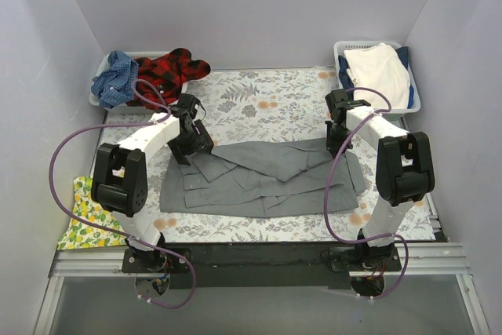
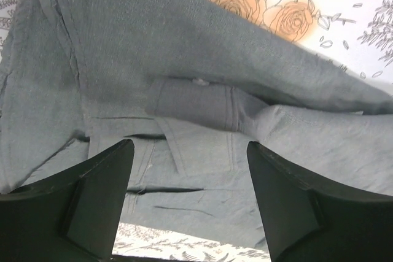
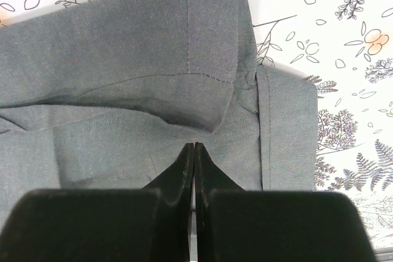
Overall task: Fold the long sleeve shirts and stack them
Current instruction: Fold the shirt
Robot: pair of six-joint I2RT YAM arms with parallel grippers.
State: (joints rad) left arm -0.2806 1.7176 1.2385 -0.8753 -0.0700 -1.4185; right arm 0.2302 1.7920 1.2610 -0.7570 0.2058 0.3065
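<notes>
The mid-grey shirt (image 1: 263, 180) lies spread and creased on the fern-print table cover (image 1: 267, 103). My left gripper (image 1: 193, 145) is open over the shirt's left far edge. In the left wrist view its fingers (image 2: 98, 204) stand wide apart just above the shirt's folds (image 2: 196, 99), holding nothing. My right gripper (image 1: 338, 143) is shut at the shirt's right far corner. In the right wrist view its fingertips (image 3: 194, 146) meet over a hemmed fold of the shirt (image 3: 153, 59), with no cloth seen between them. The red-black plaid shirt (image 1: 174, 68) and the blue checked shirt (image 1: 115, 78) lie in the far left basket.
A white basket (image 1: 344, 47) at the far right holds white and blue cloth. The yellow lemon-print cloth (image 1: 81, 213) lies at the table's near left corner. Purple cables loop beside both arms. Grey walls close in the table.
</notes>
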